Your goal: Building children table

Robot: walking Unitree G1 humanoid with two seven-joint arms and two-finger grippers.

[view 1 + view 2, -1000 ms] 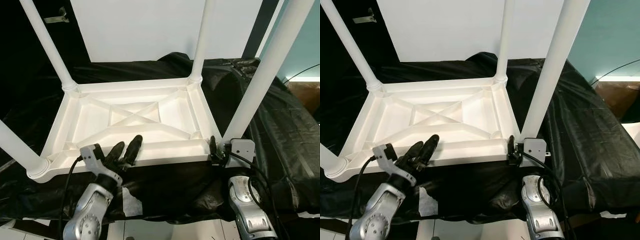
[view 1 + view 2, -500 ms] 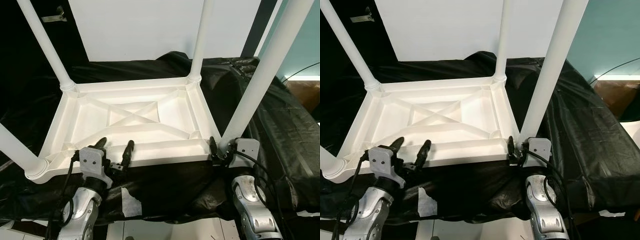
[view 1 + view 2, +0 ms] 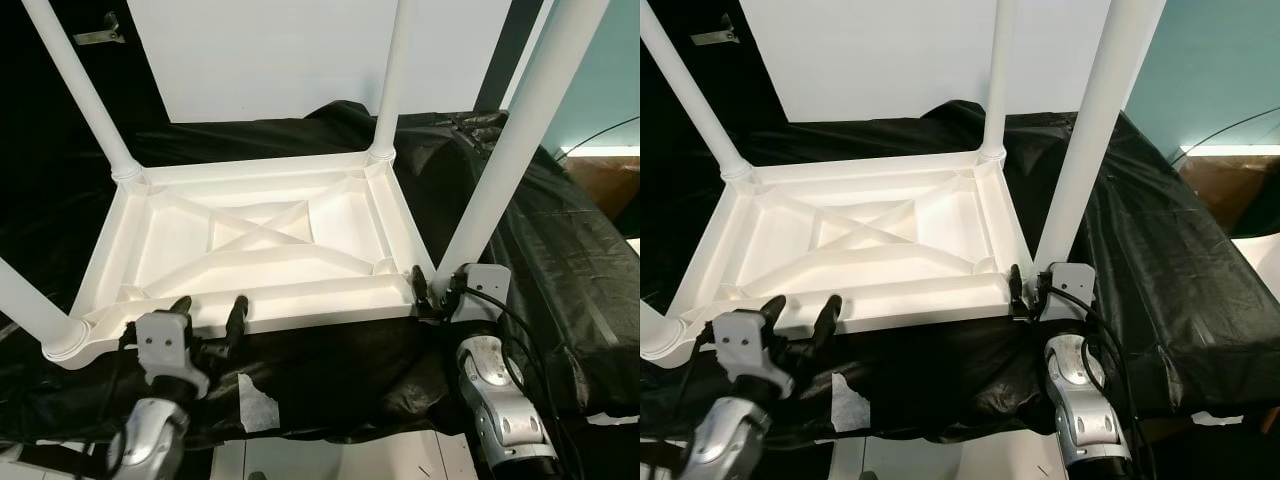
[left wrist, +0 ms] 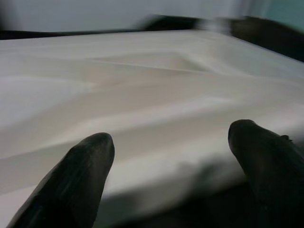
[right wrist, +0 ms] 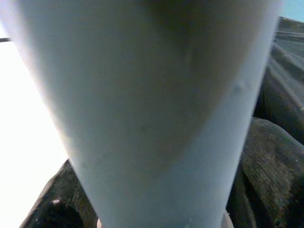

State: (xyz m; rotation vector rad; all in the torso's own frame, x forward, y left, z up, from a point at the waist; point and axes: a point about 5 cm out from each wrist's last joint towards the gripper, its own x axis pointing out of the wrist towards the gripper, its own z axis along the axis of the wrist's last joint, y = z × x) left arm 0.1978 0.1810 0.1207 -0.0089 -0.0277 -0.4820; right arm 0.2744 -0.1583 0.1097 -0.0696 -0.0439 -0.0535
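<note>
Head views: upturned white plastic children's table [image 3: 260,250] lying on black-sheeted worktop [image 3: 560,260], four white tube legs up. Left gripper [image 3: 208,315] released, jaws spread at the near rim. Right gripper [image 3: 430,290] clenched on near-right white leg [image 3: 500,180] at its base.

Left wrist: fingertips [image 4: 80,166] apart before the rim.

Right wrist: leg between jaws. Best kept vertical, pressed squarely into its socket.

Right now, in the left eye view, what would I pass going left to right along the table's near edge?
Near-left leg → left gripper, fingers apart → right gripper at the near-right leg → black sheet.
</note>
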